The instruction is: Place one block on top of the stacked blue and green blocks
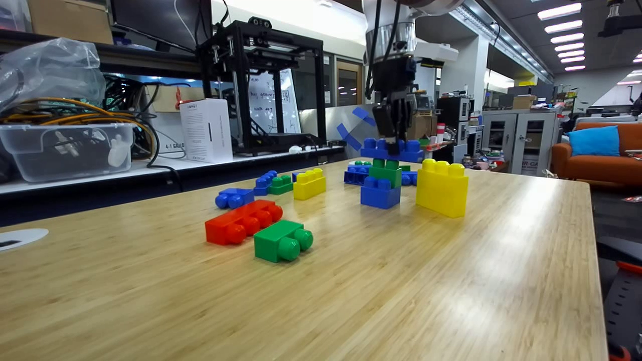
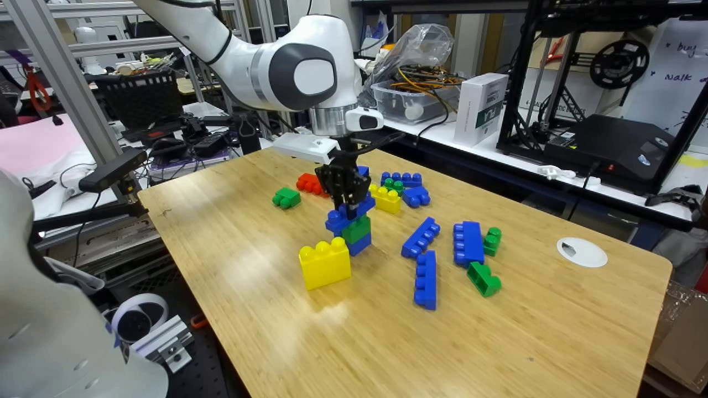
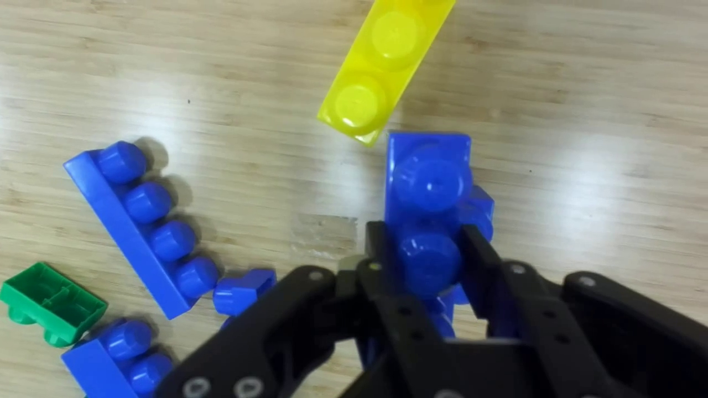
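Note:
A lower blue block stands on the table with a green block on top; both also show in an exterior view, green above blue. A long blue block lies level across the green block. The green studs show under it, so it is not pressed down; whether it touches them I cannot tell. My gripper points down with its fingers on both sides of the long blue block. In the wrist view the gripper is shut on the long blue block, which hides most of the stack.
A tall yellow block stands close beside the stack. A green block, a red block and a smaller yellow block lie farther off. Several blue blocks and a green block lie on the table.

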